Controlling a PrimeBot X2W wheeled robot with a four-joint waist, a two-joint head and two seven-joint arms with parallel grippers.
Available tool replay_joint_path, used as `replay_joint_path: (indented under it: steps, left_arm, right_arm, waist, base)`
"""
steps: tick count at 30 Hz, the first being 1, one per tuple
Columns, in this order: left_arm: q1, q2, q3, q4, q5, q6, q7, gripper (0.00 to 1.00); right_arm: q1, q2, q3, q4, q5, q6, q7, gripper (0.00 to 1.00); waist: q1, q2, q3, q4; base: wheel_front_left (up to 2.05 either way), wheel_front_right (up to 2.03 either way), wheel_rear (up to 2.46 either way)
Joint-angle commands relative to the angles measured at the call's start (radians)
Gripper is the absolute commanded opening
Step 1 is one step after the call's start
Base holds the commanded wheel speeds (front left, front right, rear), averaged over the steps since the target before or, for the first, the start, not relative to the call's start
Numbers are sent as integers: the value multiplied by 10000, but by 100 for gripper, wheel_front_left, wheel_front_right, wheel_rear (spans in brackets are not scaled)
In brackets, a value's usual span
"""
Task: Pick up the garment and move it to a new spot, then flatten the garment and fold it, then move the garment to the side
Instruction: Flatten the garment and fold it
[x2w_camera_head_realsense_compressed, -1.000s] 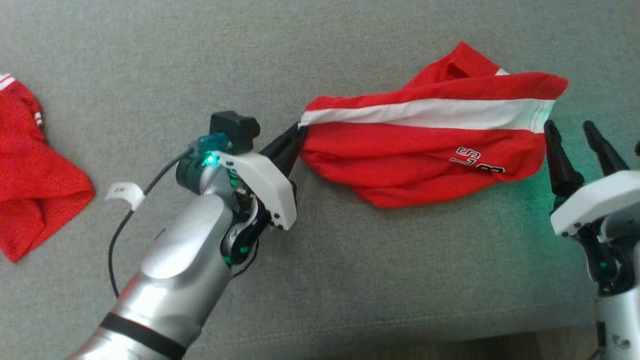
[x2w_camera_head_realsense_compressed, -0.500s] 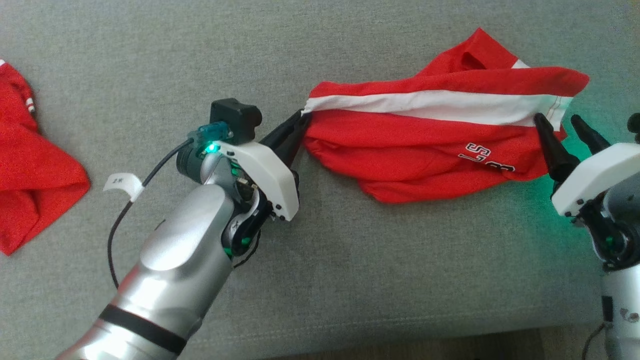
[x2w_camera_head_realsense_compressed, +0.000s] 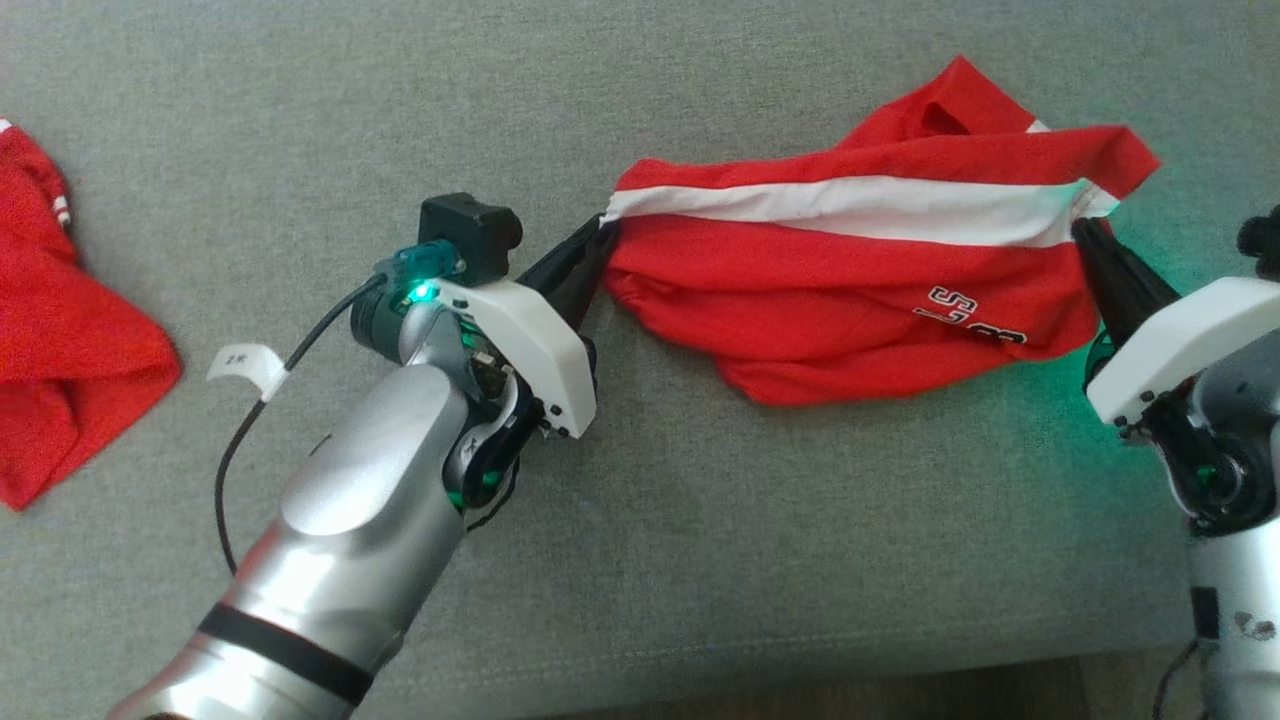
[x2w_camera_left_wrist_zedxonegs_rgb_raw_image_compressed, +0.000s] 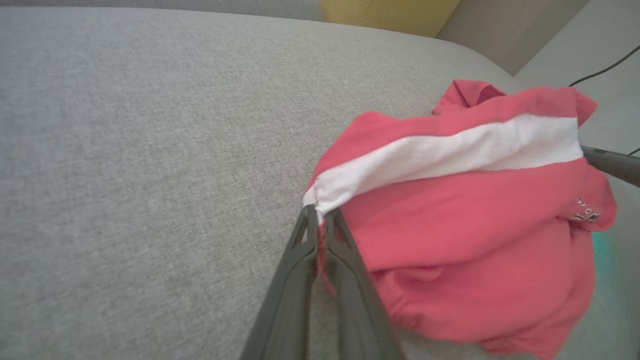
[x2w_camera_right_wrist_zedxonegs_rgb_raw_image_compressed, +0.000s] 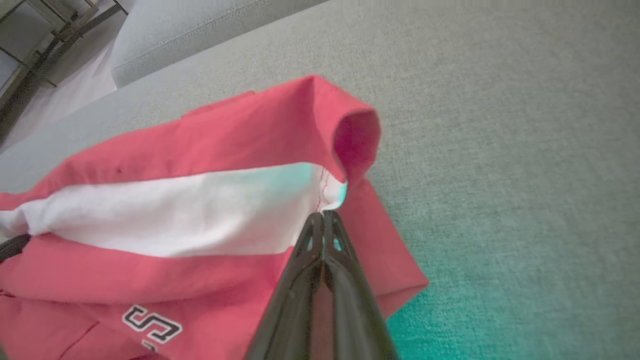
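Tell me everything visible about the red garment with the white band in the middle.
The red soft-cloth garment with a white band lies crumpled on the grey fabric cushion, with outlined lettering near its right end. The left hand is shut on the band's left end, the right hand on its right end.

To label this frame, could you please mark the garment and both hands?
garment (x2w_camera_head_realsense_compressed: 800, 285), head view, red middle panel.
left hand (x2w_camera_head_realsense_compressed: 605, 233), head view, closed fingertips.
right hand (x2w_camera_head_realsense_compressed: 1082, 228), head view, closed fingertips.
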Motion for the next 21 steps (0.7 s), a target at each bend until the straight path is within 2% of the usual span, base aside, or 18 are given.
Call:
replay_joint_path:
  steps: [1,12,21]
  left_arm:
    - [-379,140,197,-238,-86,-45,-115,0]
    - [-357,195,298,-407,-111,15,-693,0]
    - [-304,814,789,-1885,106,571,-1423,0]
  right_arm:
    - [-98,-187,203,-425,143,-7,-127,0]
    - [449,-281,387,-1402,113,-7,-2006,0]
    - [527,-363,321,-2050,8,-7,-3137,0]
  waist:
    - [-1,0,-32,-4]
    - [-1,0,-571,-30]
    - [-1,0,-1418,32]
  base:
    - [0,0,0]
    - [0,0,0]
    - [0,0,0]
